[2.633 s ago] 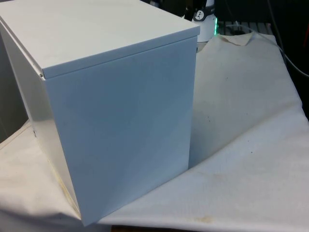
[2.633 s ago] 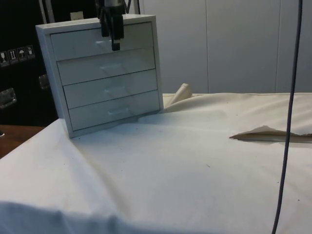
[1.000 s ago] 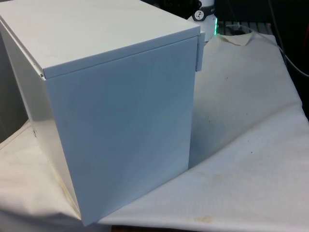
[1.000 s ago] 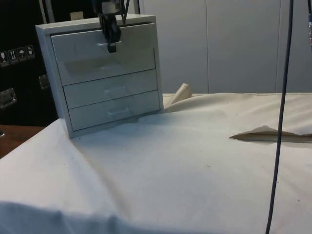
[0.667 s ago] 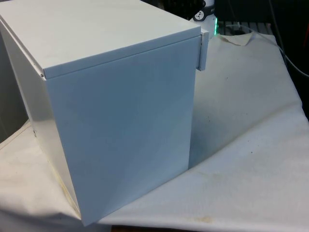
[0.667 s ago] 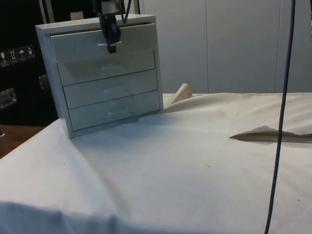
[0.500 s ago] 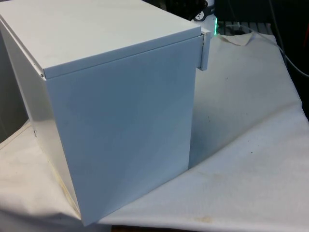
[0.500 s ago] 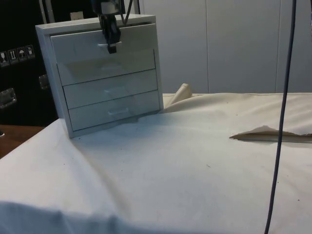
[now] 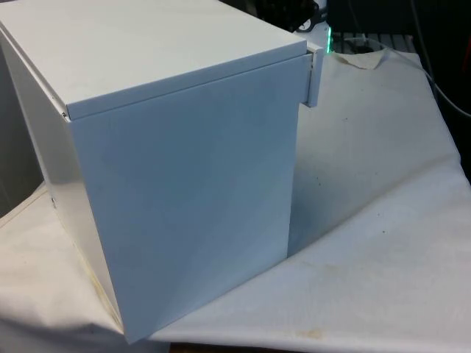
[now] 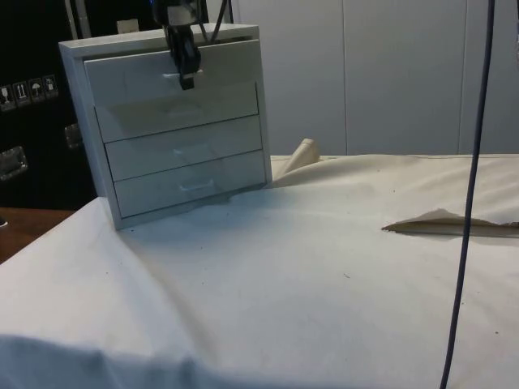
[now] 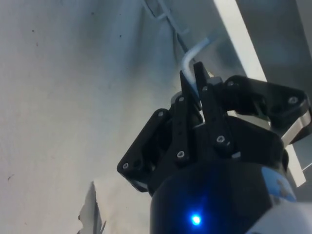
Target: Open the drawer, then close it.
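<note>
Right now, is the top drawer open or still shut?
Partly open. In the front view the top drawer juts past the chest; the gripper is clamped on its handle.

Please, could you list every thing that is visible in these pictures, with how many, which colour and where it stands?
chest of drawers: one, white, four drawers, on the table's far end in the side view; it turns its plain back and side to the front view.
top drawer: one, white, pulled out a little; its front edge sticks out past the chest's corner in the front view.
drawer handle: one, pale bent bar, on the top drawer, between the gripper's fingers.
table cloth: one, white, over the whole table, wrinkled, with a raised fold at the side view's right.
cable: one, dark, hanging at the side view's right.
gripper: one, black, shut on the top drawer's handle.
</note>
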